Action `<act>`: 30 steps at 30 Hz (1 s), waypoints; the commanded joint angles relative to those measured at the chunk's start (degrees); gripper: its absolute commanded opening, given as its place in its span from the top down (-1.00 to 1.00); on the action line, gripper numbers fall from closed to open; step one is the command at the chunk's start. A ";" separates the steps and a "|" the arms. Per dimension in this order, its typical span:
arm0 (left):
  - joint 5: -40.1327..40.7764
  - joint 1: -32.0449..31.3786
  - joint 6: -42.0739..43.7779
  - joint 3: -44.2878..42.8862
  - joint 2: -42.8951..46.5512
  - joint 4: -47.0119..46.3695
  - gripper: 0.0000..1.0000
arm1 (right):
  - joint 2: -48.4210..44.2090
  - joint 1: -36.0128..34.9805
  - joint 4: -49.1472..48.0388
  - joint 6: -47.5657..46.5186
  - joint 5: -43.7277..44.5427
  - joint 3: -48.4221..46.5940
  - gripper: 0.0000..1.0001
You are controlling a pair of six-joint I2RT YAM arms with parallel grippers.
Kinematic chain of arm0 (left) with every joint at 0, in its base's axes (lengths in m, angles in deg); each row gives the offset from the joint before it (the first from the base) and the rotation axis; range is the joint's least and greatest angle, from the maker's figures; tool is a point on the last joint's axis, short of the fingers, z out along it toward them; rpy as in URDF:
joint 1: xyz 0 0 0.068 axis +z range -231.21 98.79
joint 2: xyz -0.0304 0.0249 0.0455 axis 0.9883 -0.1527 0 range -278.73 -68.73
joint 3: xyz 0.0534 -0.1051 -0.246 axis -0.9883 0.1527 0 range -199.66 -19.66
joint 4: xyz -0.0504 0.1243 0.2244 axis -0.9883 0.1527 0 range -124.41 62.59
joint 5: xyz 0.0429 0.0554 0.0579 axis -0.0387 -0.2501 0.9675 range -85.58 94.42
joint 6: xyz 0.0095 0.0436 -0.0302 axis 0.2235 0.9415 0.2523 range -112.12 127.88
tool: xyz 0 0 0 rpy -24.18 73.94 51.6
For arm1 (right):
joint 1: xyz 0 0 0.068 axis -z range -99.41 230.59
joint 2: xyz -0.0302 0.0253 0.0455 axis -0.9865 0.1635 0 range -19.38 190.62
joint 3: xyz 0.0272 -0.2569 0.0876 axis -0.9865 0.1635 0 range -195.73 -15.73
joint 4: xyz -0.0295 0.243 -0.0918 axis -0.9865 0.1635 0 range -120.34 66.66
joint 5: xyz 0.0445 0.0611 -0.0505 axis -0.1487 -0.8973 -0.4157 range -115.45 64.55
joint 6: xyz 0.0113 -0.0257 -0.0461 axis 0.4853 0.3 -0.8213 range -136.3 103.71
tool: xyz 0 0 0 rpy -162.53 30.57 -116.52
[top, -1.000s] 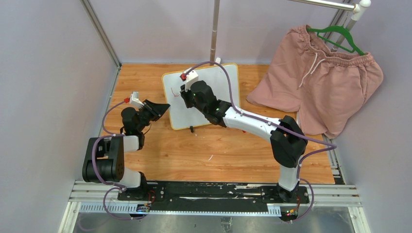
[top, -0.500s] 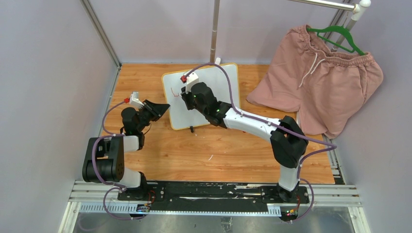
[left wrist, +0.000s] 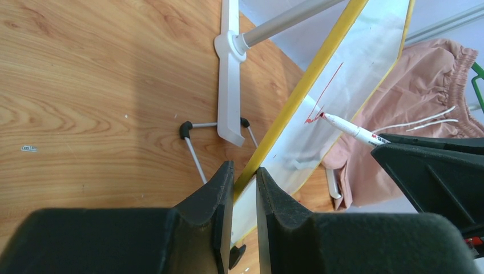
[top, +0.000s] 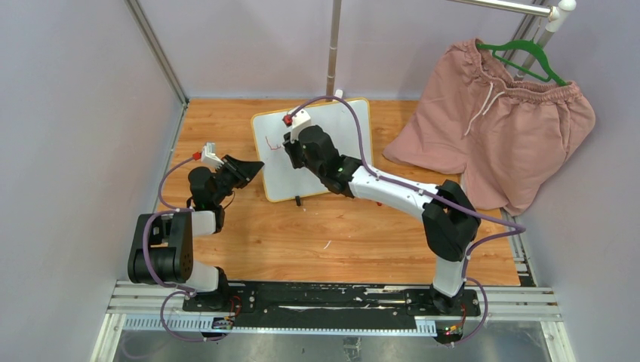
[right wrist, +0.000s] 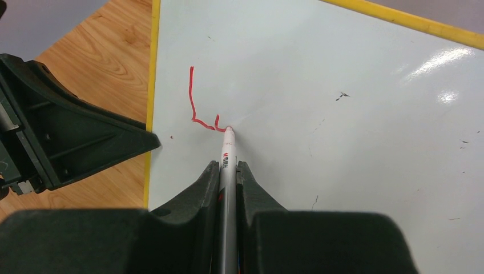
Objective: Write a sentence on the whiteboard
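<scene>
A: Where do we find the whiteboard (top: 281,177)?

B: We see it propped at a tilt on the wooden table (top: 302,234), toward the far middle, with a pair of pink shorts (top: 498,128) off to its right.

A: And what do we make of the left gripper (left wrist: 244,171)?

B: Its two fingers are pinched onto the board's yellow frame along the left edge, one finger on either side of it, with only the frame's thickness between them.

A: What about the right gripper (right wrist: 228,166)?

B: We see it clamped around a marker (right wrist: 228,145), the fingers squeezed in on the barrel so that just the white front end pokes out. The red tip touches the board's white face.

A: How much of the sentence (right wrist: 192,100) can we read?

B: Very little. We see a tall red stroke running down and kinking to the right, then a short hook that ends at the marker tip (more the beginning of a word than a word). It sits near the board's left edge, close to where the left gripper holds the frame.
</scene>
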 commanded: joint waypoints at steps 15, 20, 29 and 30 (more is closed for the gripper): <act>-1.21 -0.09 0.17 0.58 1.62 -0.88 1.00 | 1.63 1.40 2.26 -1.11 0.05 -5.12 1.00; -1.21 -0.06 0.17 0.50 1.68 -0.88 1.00 | 2.21 0.67 2.12 -1.47 -0.75 -5.38 1.00; -1.24 -0.13 0.17 0.49 1.78 -0.88 1.00 | 2.91 -0.07 2.58 -1.60 -1.55 -5.65 1.00; -1.21 -0.09 0.17 0.47 1.79 -0.88 1.00 | 2.89 -0.09 2.63 -1.58 -1.59 -5.63 1.00</act>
